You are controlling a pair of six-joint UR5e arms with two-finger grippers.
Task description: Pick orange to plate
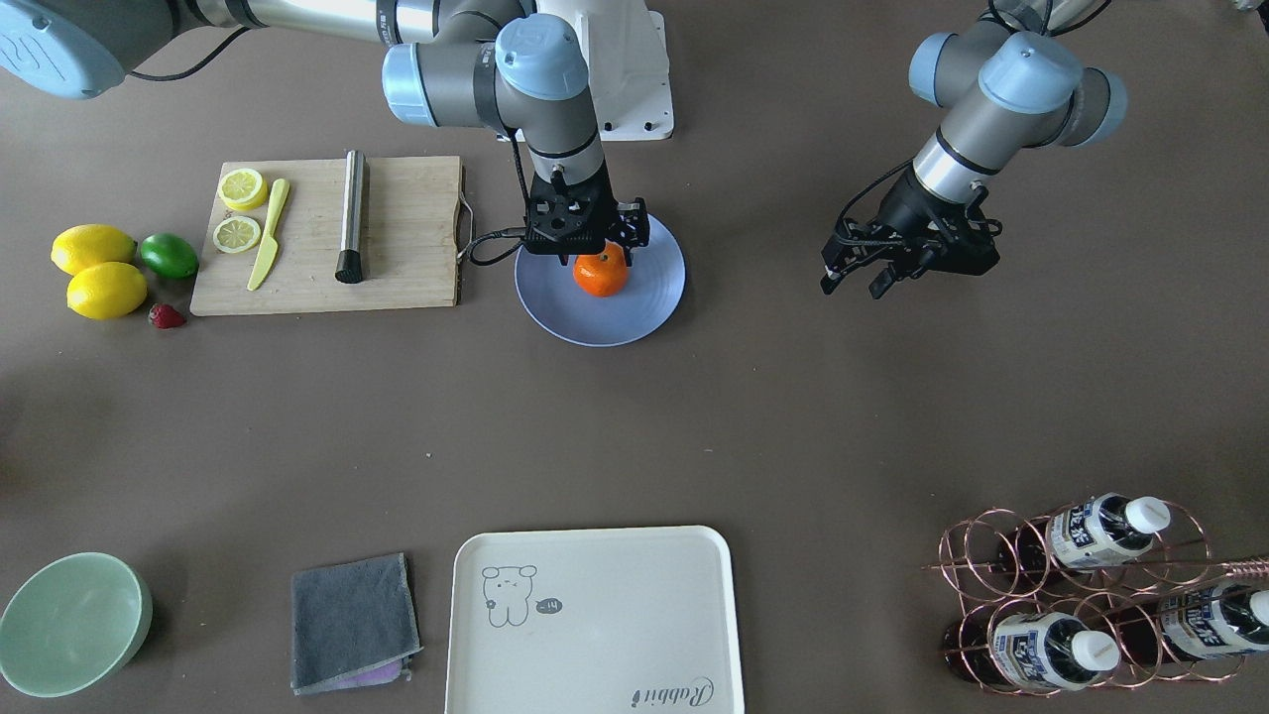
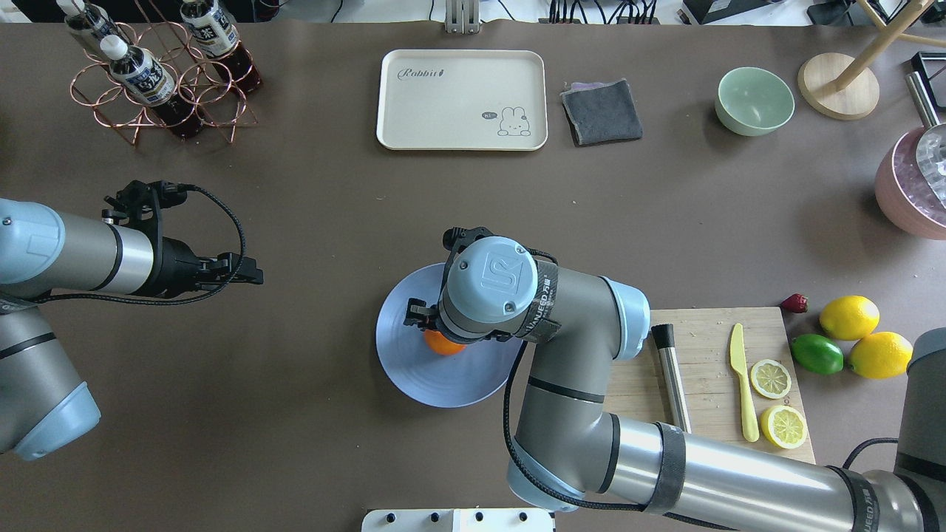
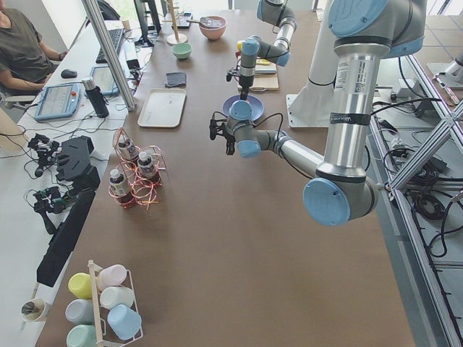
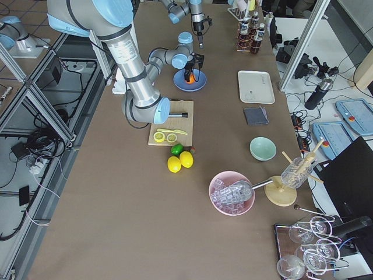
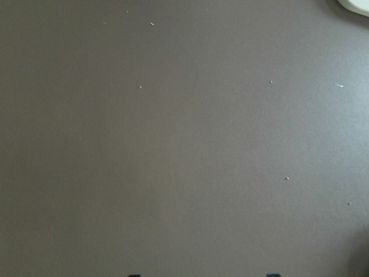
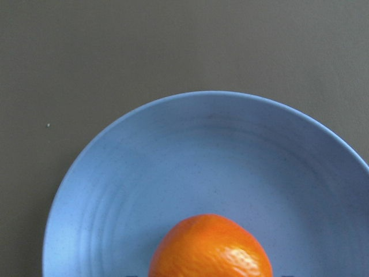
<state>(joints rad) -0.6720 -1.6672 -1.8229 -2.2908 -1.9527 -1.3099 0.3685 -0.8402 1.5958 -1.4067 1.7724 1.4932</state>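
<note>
The orange (image 1: 602,276) lies on the periwinkle-blue plate (image 1: 654,297), a little toward the robot from its centre. My right gripper (image 1: 602,260) points straight down over the fruit, fingers either side of it and spread slightly wider than it, so it stands open. In the right wrist view the orange (image 6: 211,247) fills the bottom centre on the plate (image 6: 190,156). From overhead the wrist hides most of the orange (image 2: 442,344). My left gripper (image 1: 855,285) hovers open and empty over bare table, well away from the plate.
A wooden cutting board (image 1: 416,233) with lemon slices, a yellow knife and a metal muddler lies beside the plate. Past it are two lemons (image 1: 94,268), a lime and a strawberry. The cream tray (image 1: 595,620), grey cloth, green bowl (image 1: 69,625) and bottle rack (image 1: 1091,595) line the operators' edge.
</note>
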